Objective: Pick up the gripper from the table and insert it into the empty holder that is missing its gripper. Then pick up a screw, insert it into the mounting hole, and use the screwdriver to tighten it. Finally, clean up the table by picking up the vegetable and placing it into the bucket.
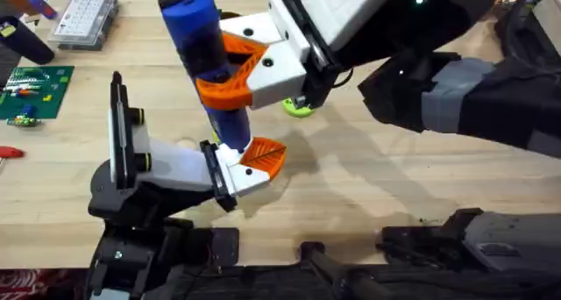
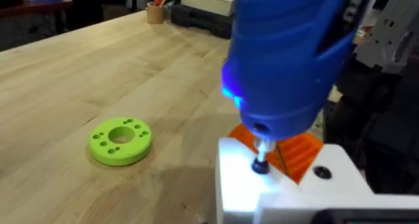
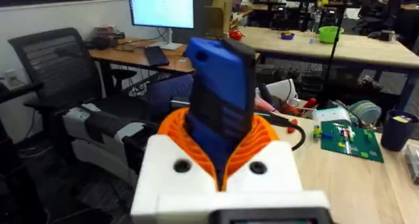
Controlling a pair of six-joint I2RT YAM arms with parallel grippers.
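The blue screwdriver (image 1: 203, 50) stands upright over the table's middle, with my right gripper (image 1: 241, 72) shut on its body between orange pads. The right wrist view shows the same grip (image 3: 222, 152) on the screwdriver (image 3: 219, 86). Its thin bit rests on a dark screw (image 2: 260, 165) set in the white part with an orange ribbed pad at my left gripper (image 1: 254, 164). A blue light glows on the screwdriver (image 2: 281, 60) near its nose. The vegetable and the bucket are on the far table in the background.
A green disc with holes (image 1: 298, 107) lies flat on the wood just beyond the grippers, and it shows as the green disc (image 2: 120, 140) in the left wrist view. A green circuit board (image 1: 33, 91) and a clear parts box (image 1: 83, 19) sit far left. A beige cup with pens (image 2: 155, 12) stands at the table's far side.
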